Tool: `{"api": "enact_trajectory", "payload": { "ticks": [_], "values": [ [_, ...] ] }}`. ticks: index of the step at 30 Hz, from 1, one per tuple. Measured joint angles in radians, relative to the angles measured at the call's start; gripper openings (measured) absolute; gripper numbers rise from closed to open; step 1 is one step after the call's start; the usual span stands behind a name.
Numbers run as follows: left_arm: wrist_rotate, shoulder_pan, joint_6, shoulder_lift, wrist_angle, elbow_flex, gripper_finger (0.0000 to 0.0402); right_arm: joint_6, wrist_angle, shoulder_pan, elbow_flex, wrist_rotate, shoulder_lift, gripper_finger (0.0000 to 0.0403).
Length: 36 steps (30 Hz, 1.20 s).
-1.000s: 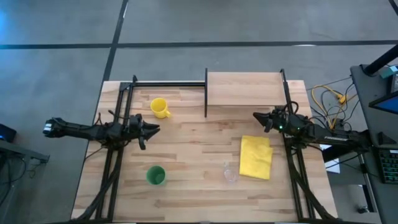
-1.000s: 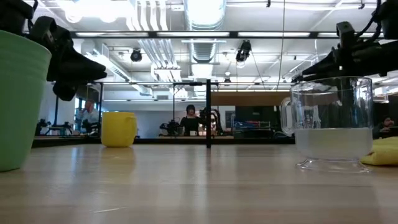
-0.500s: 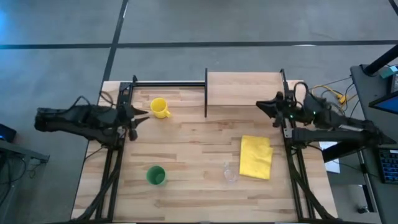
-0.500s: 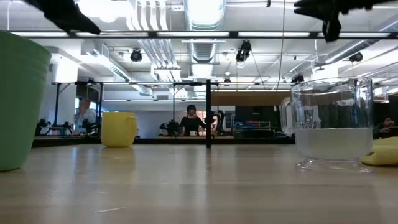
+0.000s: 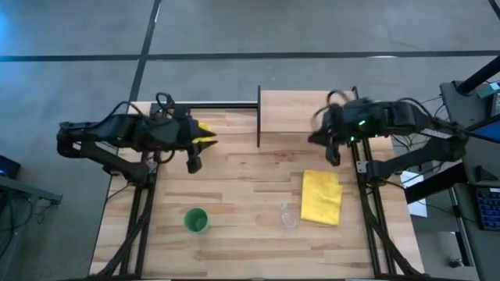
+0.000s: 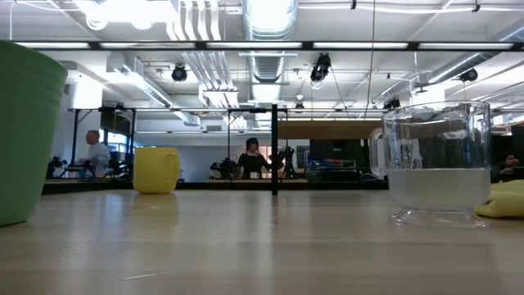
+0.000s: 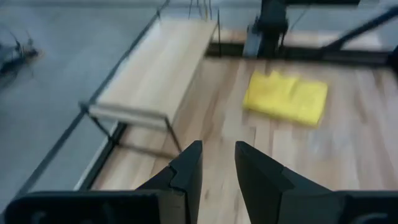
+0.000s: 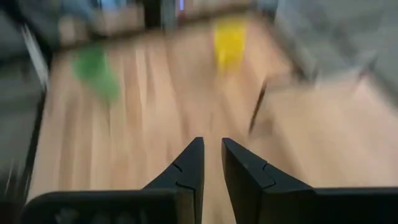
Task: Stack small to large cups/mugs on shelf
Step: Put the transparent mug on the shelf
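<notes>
The green tapered cup [image 5: 195, 220] [image 6: 24, 131] stands upright near the table's near-left side. The yellow mug [image 5: 205, 134] [image 6: 155, 170] stands by the far-left side, partly covered by my left arm. The clear cup [image 5: 289, 217] [image 6: 434, 164] stands near the middle-right. The shelf [image 5: 306, 109] [image 7: 155, 68] sits at the far edge with nothing on it. My left gripper [image 5: 193, 162] [image 7: 219, 158] hovers high beside the yellow mug, open and empty. My right gripper [image 5: 331, 154] [image 8: 212, 152] hovers high in front of the shelf's right end, part open and empty.
A folded yellow cloth [image 5: 322, 197] [image 7: 286, 96] lies flat just right of the clear cup. A black rail [image 5: 211, 104] runs along the far-left edge beside the shelf. Bare tabletop [image 5: 242, 179] lies between the cups. People move about in the room beyond the table.
Both arms have lifted from low over the table, rising out of the low view. The left gripper now hovers over the spot beside the yellow mug, tipped down. The right gripper has risen and swung out in front of the shelf. The cups have not moved.
</notes>
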Motion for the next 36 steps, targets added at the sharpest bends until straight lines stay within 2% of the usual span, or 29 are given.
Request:
{"api": "enact_trajectory", "payload": {
  "ticks": [4,8,10,16,22,26,30,36],
  "values": [
    [0.01,-0.012,0.108,0.096,-0.006,0.097,0.0082,0.146,-0.27,0.082,0.064,-0.004,0.128,0.0057],
    [0.013,-0.013,0.118,0.153,-0.007,0.145,0.0082,0.198,-0.363,0.159,0.046,-0.069,0.224,0.0081],
    [0.01,-0.012,0.105,0.166,-0.004,0.161,0.0082,0.2,-0.362,0.188,0.037,-0.099,0.273,0.0095],
    [0.011,-0.013,0.102,0.176,-0.005,0.177,0.0082,0.242,-0.321,0.244,0.032,-0.097,0.423,0.0125],
    [0.012,-0.013,0.1,0.137,-0.009,0.173,0.0082,0.435,-0.234,0.257,0.032,-0.105,0.579,0.0129],
    [0.013,-0.013,0.101,0.102,-0.017,0.173,0.0082,0.484,-0.225,0.262,0.03,-0.189,0.663,0.0129],
    [0.013,-0.013,0.101,0.073,-0.017,0.172,0.0082,0.485,-0.215,0.28,0.03,-0.211,0.704,0.0122],
    [0.013,-0.012,0.102,0.035,-0.04,0.171,0.0082,0.527,-0.17,0.299,0.03,-0.255,0.695,0.0111]
  ]
}}
